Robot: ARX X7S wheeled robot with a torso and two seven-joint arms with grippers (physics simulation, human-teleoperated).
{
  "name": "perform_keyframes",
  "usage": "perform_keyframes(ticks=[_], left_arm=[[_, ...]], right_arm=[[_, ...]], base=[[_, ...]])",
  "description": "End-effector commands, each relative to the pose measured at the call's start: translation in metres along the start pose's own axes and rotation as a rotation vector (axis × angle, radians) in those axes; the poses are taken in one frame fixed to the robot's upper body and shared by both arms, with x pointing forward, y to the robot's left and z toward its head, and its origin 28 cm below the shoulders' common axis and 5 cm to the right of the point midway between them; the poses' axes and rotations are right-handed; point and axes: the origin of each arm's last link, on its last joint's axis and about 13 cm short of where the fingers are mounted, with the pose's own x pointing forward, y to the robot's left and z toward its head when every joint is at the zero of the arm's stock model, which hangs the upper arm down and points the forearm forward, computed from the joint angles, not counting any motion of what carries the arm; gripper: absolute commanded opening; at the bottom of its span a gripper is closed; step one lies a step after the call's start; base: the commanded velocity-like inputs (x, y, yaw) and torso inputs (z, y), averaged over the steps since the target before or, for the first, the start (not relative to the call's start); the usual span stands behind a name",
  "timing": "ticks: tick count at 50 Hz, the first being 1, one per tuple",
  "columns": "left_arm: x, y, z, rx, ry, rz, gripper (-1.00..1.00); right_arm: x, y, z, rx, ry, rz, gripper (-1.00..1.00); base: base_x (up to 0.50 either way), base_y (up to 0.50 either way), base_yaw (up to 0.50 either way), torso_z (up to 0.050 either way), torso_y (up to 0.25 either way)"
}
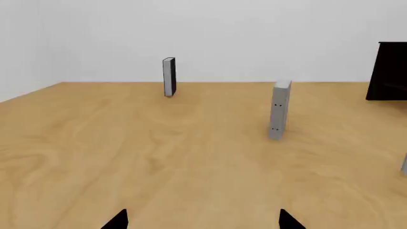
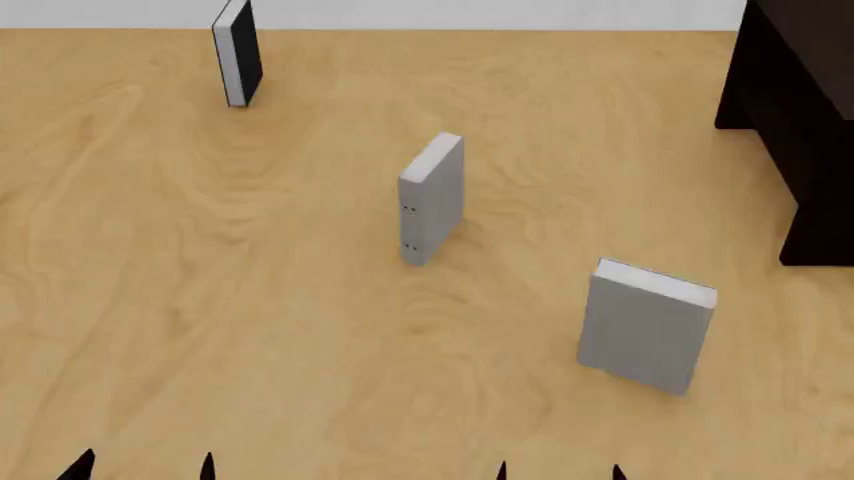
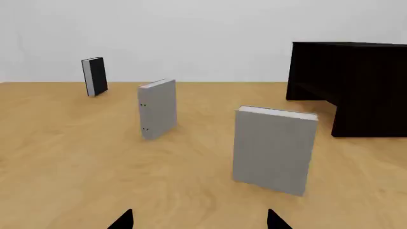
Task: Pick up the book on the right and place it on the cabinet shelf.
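Observation:
The book [image 2: 645, 328], plain light grey with white page edges, stands upright on the wooden table at the right; the right wrist view shows its broad cover [image 3: 273, 150] close ahead. The cabinet shelf [image 2: 795, 110], very dark brown, rises at the far right, also in the right wrist view [image 3: 353, 83] and at the edge of the left wrist view [image 1: 388, 71]. My right gripper [image 2: 558, 472] is open, short of the book, nothing between its fingertips [image 3: 198, 220]. My left gripper [image 2: 144, 468] is open too, over bare table [image 1: 202, 220].
A grey book with small dark dots on its spine [image 2: 430, 198] stands upright mid-table. A black-covered book [image 2: 238, 52] stands at the far left back. The wooden table [image 2: 267, 330] stretches between them. A white wall runs behind.

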Motion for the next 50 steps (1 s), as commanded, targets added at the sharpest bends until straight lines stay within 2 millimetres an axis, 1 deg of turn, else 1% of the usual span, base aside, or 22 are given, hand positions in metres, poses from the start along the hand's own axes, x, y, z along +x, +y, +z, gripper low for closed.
perform_keyframes(ticks=[1, 2, 4, 5, 6, 7, 9, 10, 13, 16, 17, 18, 19, 24, 29, 32, 33, 34, 37, 44, 47, 50], left_arm=[[0.000, 0.000, -0.001, 0.000, 0.000, 0.000, 1.00], [0.000, 0.001, 0.003, 0.003, -0.002, 0.003, 1.00], [0.000, 0.002, 0.007, 0.008, 0.003, -0.004, 1.00], [0.000, 0.003, 0.009, 0.016, 0.001, -0.005, 1.00], [0.000, 0.003, 0.015, 0.069, -0.027, 0.001, 1.00], [-0.001, 0.003, 0.017, 0.075, -0.028, -0.034, 1.00], [-0.001, 0.005, 0.023, 0.076, -0.033, -0.010, 1.00], [0.000, 0.007, 0.030, 0.067, -0.030, -0.010, 1.00], [0.001, 0.010, 0.044, 0.059, -0.023, 0.001, 1.00], [0.003, 0.011, 0.056, 0.079, -0.042, 0.011, 1.00], [0.004, 0.011, 0.061, 0.080, -0.042, 0.008, 1.00], [0.005, 0.012, 0.065, 0.088, -0.047, 0.011, 1.00], [0.005, 0.013, 0.078, 0.086, -0.067, 0.012, 1.00], [0.006, 0.016, 0.098, 0.110, -0.080, 0.003, 1.00], [0.013, 0.022, 0.122, 0.127, -0.085, 0.026, 1.00], [0.013, 0.023, 0.132, 0.150, -0.100, 0.032, 1.00], [0.014, 0.024, 0.136, 0.157, -0.099, 0.034, 1.00], [0.014, 0.025, 0.144, 0.156, -0.106, 0.030, 1.00], [0.015, 0.027, 0.157, 0.168, -0.127, 0.033, 1.00], [0.019, 0.028, 0.169, 0.176, -0.130, 0.025, 1.00], [0.020, 0.028, 0.173, 0.190, -0.134, 0.024, 1.00], [0.019, 0.032, 0.185, 0.180, -0.174, 0.049, 1.00]], right_arm=[[0.001, 0.000, -0.003, 0.000, 0.000, 0.000, 1.00], [0.001, 0.000, 0.008, 0.000, 0.003, -0.007, 1.00], [0.001, 0.000, 0.016, -0.034, 0.001, -0.007, 1.00], [0.002, 0.000, 0.029, -0.044, -0.014, -0.010, 1.00], [0.002, 0.000, 0.035, -0.047, -0.014, -0.012, 1.00], [0.002, 0.000, 0.039, -0.048, -0.023, -0.013, 1.00], [0.003, 0.000, 0.050, -0.050, -0.025, -0.014, 1.00], [0.004, -0.001, 0.060, -0.048, -0.040, -0.015, 1.00], [0.006, -0.002, 0.075, -0.058, -0.043, -0.008, 1.00], [0.005, -0.003, 0.085, -0.062, -0.045, -0.014, 1.00], [0.005, -0.004, 0.092, -0.086, -0.049, -0.012, 1.00], [0.004, -0.004, 0.092, -0.086, -0.049, -0.012, 1.00], [0.004, -0.006, 0.103, -0.098, -0.066, -0.014, 1.00], [0.004, -0.010, 0.122, -0.127, -0.070, -0.025, 1.00], [0.006, -0.013, 0.144, -0.173, -0.075, -0.014, 1.00], [0.008, -0.014, 0.152, -0.184, -0.081, -0.015, 1.00], [0.010, -0.015, 0.158, -0.189, -0.087, -0.014, 1.00], [0.011, -0.015, 0.161, -0.192, -0.094, -0.014, 1.00], [0.015, -0.014, 0.172, -0.219, -0.107, -0.018, 1.00], [0.022, -0.014, 0.197, -0.247, -0.134, -0.014, 1.00], [0.024, -0.014, 0.203, -0.245, -0.141, -0.012, 1.00], [0.025, -0.015, 0.210, -0.240, -0.146, 0.000, 1.00]], base=[[0.00, 0.00, 0.00, 0.000, 0.000], [0.00, 0.00, 0.00, 0.000, 0.000], [0.00, 0.00, 0.00, 0.000, 0.000], [0.00, 0.00, 0.00, 0.000, 0.000], [0.00, 0.00, 0.00, 0.000, 0.000], [0.00, 0.00, 0.00, 0.000, 0.000], [0.00, 0.00, 0.00, 0.000, 0.000], [0.00, 0.00, 0.00, 0.000, 0.000], [0.00, 0.00, 0.00, 0.000, 0.000], [0.00, 0.00, 0.00, 0.000, 0.000], [0.00, 0.00, 0.00, 0.000, 0.000], [0.00, 0.00, 0.00, 0.000, 0.000], [0.00, 0.00, 0.00, 0.000, 0.000], [0.00, 0.00, 0.00, 0.000, 0.000], [0.00, 0.00, 0.00, 0.000, 0.000], [0.00, 0.00, 0.00, 0.000, 0.000], [0.00, 0.00, 0.00, 0.000, 0.000], [0.00, 0.00, 0.00, 0.000, 0.000], [0.00, 0.00, 0.00, 0.000, 0.000], [0.00, 0.00, 0.00, 0.000, 0.000], [0.00, 0.00, 0.00, 0.000, 0.000], [0.00, 0.00, 0.00, 0.000, 0.000]])
